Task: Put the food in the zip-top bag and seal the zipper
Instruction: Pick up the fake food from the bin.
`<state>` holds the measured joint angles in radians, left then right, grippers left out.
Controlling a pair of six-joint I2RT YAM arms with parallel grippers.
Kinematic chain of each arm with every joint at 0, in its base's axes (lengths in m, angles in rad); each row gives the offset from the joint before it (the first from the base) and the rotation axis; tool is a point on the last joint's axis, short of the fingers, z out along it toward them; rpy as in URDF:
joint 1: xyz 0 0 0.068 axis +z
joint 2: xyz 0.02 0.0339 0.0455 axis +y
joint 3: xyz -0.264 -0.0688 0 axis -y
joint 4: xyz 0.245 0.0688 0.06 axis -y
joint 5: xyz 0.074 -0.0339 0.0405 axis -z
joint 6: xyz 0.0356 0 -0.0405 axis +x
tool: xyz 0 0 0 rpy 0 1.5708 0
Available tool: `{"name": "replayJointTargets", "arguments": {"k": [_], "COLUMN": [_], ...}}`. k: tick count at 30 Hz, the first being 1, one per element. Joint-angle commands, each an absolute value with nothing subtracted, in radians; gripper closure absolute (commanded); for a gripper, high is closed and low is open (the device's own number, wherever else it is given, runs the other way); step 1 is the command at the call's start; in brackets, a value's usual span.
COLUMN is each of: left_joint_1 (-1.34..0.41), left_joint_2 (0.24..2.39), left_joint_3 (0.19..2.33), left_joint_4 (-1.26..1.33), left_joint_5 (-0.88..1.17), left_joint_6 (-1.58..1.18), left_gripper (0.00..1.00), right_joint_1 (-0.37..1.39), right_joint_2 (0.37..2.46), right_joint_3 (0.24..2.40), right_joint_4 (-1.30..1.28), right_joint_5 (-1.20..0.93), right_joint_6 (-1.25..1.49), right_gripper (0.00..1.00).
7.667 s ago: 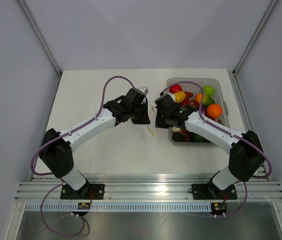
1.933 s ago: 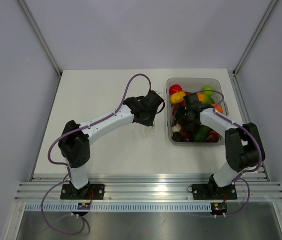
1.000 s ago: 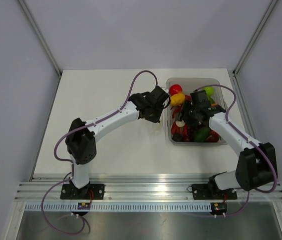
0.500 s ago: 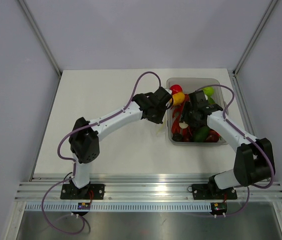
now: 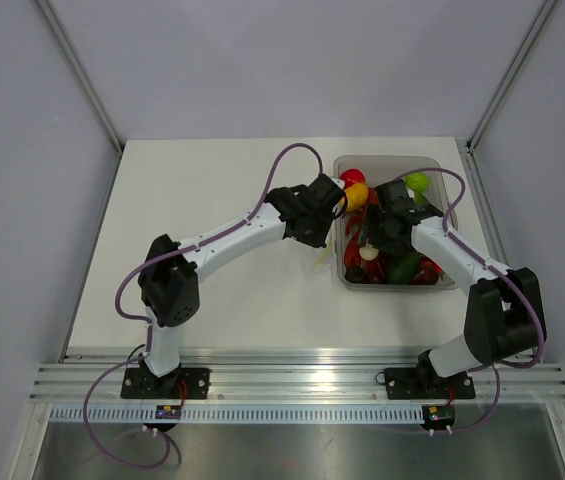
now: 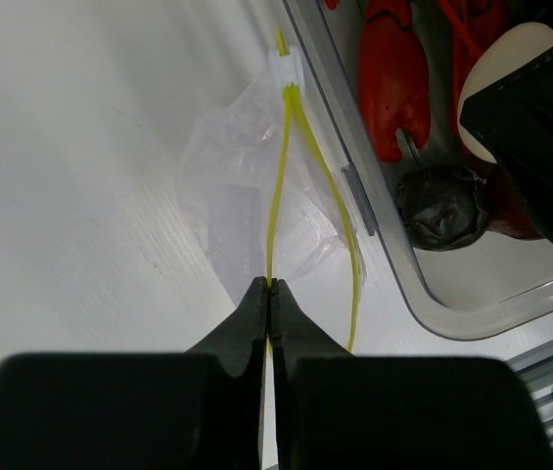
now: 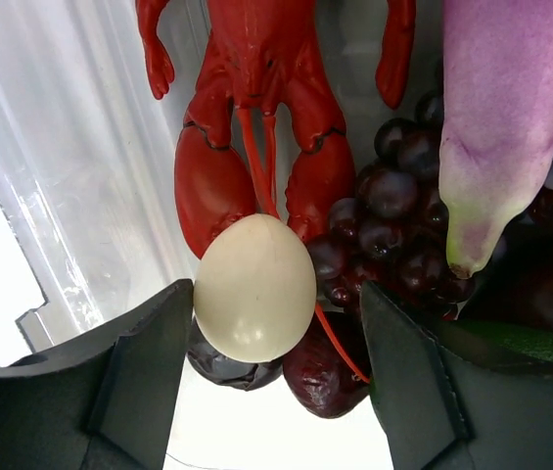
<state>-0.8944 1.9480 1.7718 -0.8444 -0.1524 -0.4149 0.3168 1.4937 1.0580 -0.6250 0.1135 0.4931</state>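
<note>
The zip-top bag [image 6: 247,186] hangs crumpled from my left gripper above the white table beside the bin's left wall, also seen from above [image 5: 318,260]. Its mouth gapes, and the yellow zipper [image 6: 278,196] splits into two strands. My left gripper [image 6: 269,285] is shut on one strand. My right gripper [image 7: 276,294] is inside the bin, jaws open. A cream egg [image 7: 254,289] sits between them on dark fruit, against the left finger [image 7: 149,362] and apart from the right finger [image 7: 408,362]. In the top view the egg [image 5: 359,270] is near the bin's front left corner.
The grey-clear bin [image 5: 387,160] at the right holds a red lobster [image 7: 256,117], dark grapes [image 7: 393,206], a purple eggplant [image 7: 506,117], plus yellow [image 5: 355,195] and green [image 5: 417,182] pieces. Its wall stands between bag and egg.
My right gripper's jaws have widened, leaving a gap beside the egg, and it has shifted to the right. The left gripper keeps its grip and has edged slightly right.
</note>
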Motion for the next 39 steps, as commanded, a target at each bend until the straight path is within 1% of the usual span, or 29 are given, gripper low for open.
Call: {"name": "replayJointTargets", "arguments": {"k": [1, 2, 3, 5, 7, 13, 16, 27, 39], "left_joint_1": [-0.896, -0.896, -0.896, -0.896, -0.896, -0.896, -0.896, -0.896, -0.896], "left_joint_2": [1.931, 1.93, 1.93, 1.928, 1.925, 1.913, 1.913, 1.939, 1.994], "left_joint_3": [1.764, 1.763, 1.761, 1.755, 1.744, 1.732, 1.732, 1.793, 1.856], "left_joint_4": [-0.816, -0.816, -0.812, -0.808, -0.804, -0.799, -0.795, -0.81, -0.795], "left_joint_5": [-0.132, -0.13, -0.132, -0.13, -0.129, -0.133, -0.133, -0.104, -0.051], "left_joint_6": [-0.407, -0.407, -0.407, -0.41, -0.413, -0.411, -0.413, -0.425, -0.456], "left_gripper": [1.0, 1.0, 1.0, 1.0, 1.0, 1.0, 1.0, 1.0, 1.0], "right_joint_1": [0.314, 0.316, 0.314, 0.316, 0.316, 0.314, 0.316, 0.316, 0.316], "right_joint_2": [1.48, 1.476, 1.474, 1.482, 1.488, 1.503, 1.496, 1.347, 1.292], "right_joint_3": [1.1, 1.1, 1.098, 1.098, 1.091, 1.078, 1.075, 1.132, 1.172], "right_joint_4": [-0.635, -0.631, -0.627, -0.617, -0.6, -0.577, -0.572, -0.632, -0.615], "right_joint_5": [0.121, 0.117, 0.109, 0.078, 0.048, 0.023, 0.015, 0.005, -0.147], "right_joint_6": [0.472, 0.474, 0.476, 0.482, 0.489, 0.506, 0.512, 0.532, 0.586], "right_gripper": [0.26, 0.27, 0.34, 0.4, 0.5, 0.5, 0.52, 0.53, 0.52]}}
